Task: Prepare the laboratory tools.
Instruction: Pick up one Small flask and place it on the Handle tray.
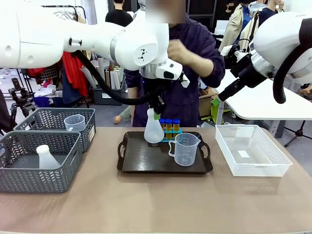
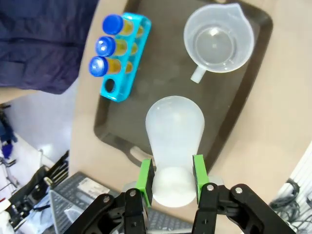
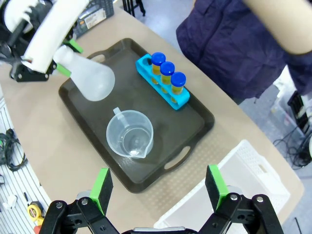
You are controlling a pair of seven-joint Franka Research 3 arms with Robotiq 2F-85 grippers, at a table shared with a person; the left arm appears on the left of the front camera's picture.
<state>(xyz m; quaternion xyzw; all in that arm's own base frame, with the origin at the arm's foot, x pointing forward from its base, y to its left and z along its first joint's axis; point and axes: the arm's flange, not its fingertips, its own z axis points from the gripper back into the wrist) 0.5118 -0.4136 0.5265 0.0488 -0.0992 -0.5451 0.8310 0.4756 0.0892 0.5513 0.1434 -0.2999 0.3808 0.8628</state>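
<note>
A tan-brown tabletop (image 1: 156, 200) fills the foreground; behind it stands a white table (image 1: 265, 100); a clothes rail with red garments (image 1: 73, 68) at back left; pale grey floor (image 1: 105, 114).

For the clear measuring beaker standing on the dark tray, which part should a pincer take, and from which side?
Probably the rim wall of the measuring beaker, from straight above, one finger inside and one outside. It stands upright and open-mouthed on the tray, and its body looks wide for the right pincer, which hangs open to the right of it. Avoid the handle side; the spout faces the opposite way.
</note>
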